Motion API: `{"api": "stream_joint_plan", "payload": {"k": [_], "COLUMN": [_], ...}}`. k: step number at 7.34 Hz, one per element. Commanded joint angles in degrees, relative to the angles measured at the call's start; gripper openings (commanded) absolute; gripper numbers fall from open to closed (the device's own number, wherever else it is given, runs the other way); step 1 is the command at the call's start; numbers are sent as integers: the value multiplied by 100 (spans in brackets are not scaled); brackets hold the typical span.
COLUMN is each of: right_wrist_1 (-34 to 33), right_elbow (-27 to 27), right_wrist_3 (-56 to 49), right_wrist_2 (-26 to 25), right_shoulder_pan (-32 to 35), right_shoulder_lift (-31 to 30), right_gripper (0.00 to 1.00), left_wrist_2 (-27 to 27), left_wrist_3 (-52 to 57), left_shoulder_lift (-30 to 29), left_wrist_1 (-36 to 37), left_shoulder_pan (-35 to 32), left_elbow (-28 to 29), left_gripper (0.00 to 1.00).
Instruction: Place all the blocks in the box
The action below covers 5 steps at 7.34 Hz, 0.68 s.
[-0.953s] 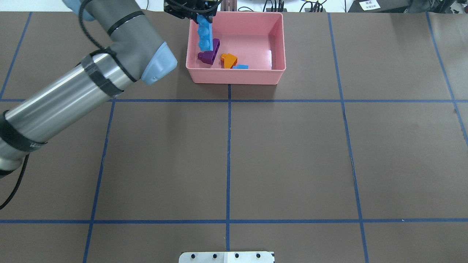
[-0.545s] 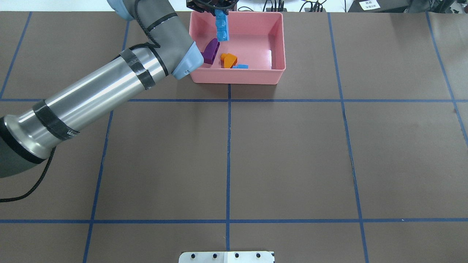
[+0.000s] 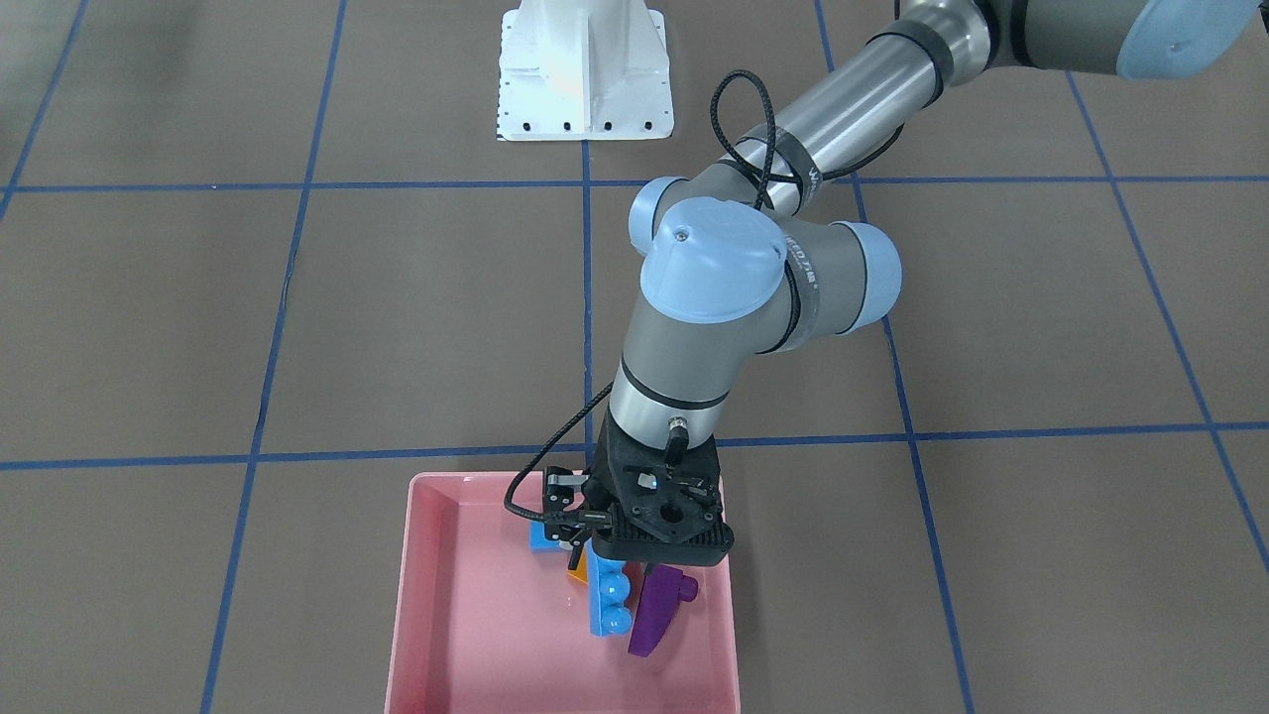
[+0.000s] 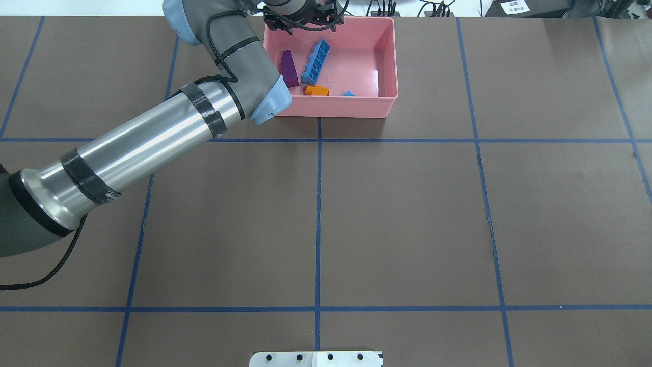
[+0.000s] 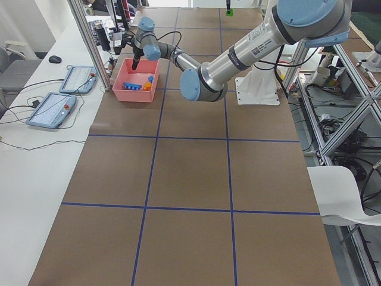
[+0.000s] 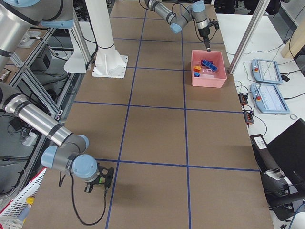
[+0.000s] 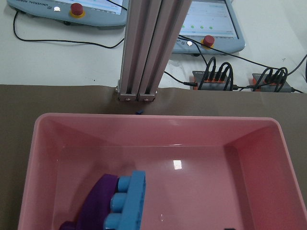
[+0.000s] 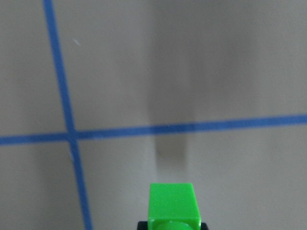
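The pink box (image 4: 395, 61) stands at the table's far edge. In it lie the purple sloped block (image 4: 289, 69), the orange sloped block (image 4: 317, 90) and the small blue cube (image 4: 349, 94). The long blue bar (image 4: 316, 61) lies free and tilted, leaning on the purple block (image 7: 98, 201). My left gripper (image 4: 303, 20) hovers over the box's far left part, open and empty. My right gripper (image 6: 97, 180) is far from the box, low over the table, shut on the green brick (image 8: 172, 203).
An aluminium post (image 7: 146, 48) stands just behind the box, with teach pendants and cables on the white bench beyond. The white robot base (image 3: 585, 69) sits at the robot's side of the table. Blue tape lines cross the brown table.
The left arm swung right over the box. The long blue bar, held hanging from the left gripper before, now lies loose in the box. The other blocks shifted slightly.
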Motion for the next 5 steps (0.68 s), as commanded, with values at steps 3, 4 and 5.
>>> {"api": "stream_joint_plan", "payload": {"k": [3, 4, 5], "right_wrist_1": [-2200, -2200, -2200], "right_elbow": [507, 123, -359], "right_wrist_3": [2722, 3515, 4176], "right_wrist_2": [334, 343, 421], "right_shoulder_pan": [-999, -1456, -1765], "right_shoulder_lift": [3750, 4708, 5631], "right_gripper": [0, 0, 0], "left_wrist_2": [-1182, -1550, -1797], "left_wrist_3": [92, 432, 827], "left_shoulder_lift": [1551, 2079, 2711], "left_wrist_1": [787, 806, 806], "left_shoulder_pan": [-421, -641, -843], "left_elbow": [-2116, -2567, -3007], "left_gripper": [100, 100, 100]}}
